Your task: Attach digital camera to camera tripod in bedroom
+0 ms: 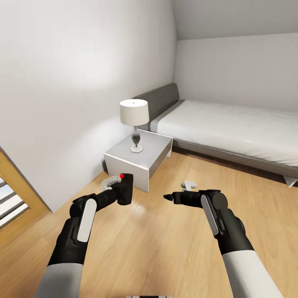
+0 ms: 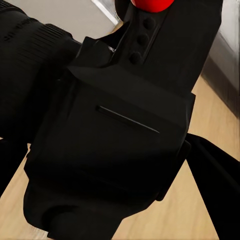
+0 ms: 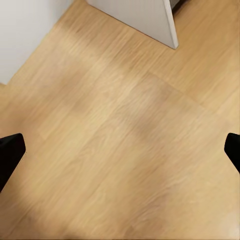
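While left fingers [image 1: 118, 191] clamp the boxy matte digital camera [image 1: 124, 188], right fingers [image 1: 167, 197] gape.

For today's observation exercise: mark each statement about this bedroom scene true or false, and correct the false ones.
1. The left gripper holds the digital camera. True.
2. The right gripper grips a lamp. False: it is open and holds nothing.
3. The lamp stands on the white bedside table. True.
4. The bed has a red cover. False: its mattress is white and its frame is grey.
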Available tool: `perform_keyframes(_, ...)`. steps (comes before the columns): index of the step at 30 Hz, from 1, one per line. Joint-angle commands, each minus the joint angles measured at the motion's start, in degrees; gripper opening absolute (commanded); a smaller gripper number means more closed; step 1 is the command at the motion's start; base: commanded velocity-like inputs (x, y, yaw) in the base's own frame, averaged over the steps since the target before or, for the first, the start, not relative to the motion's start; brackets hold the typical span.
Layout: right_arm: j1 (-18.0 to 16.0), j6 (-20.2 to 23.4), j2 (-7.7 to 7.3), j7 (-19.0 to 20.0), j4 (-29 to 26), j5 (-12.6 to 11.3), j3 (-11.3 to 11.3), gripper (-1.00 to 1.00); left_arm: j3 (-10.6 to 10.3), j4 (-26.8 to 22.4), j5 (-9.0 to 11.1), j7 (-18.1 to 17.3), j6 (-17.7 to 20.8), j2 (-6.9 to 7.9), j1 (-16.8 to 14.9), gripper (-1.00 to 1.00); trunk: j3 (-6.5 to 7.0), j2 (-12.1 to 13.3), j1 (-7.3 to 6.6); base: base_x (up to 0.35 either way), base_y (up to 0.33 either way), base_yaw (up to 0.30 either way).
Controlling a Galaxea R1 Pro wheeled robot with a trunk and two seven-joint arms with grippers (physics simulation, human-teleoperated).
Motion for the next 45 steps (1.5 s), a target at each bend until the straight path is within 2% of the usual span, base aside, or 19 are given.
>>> perform_keyframes(1,-0.03,0.31,0.0,-0.24,-0.05,-0.48,-0.02,1.0,0.16,-0.03,0.13,-0.09,0.34,-0.06,-0.05,-1.0,0.18,0.0,-0.03,0.0,0.0,0.0)
perform_keyframes(45,-0.03,0.48,0.0,-0.07,-0.09,-0.56,-0.02,1.0,0.22,0.61,0.13,-0.1,0.32,-0.06,-0.05,-1.0,9.93,0.58,-1.17,0.0,0.0,0.0)
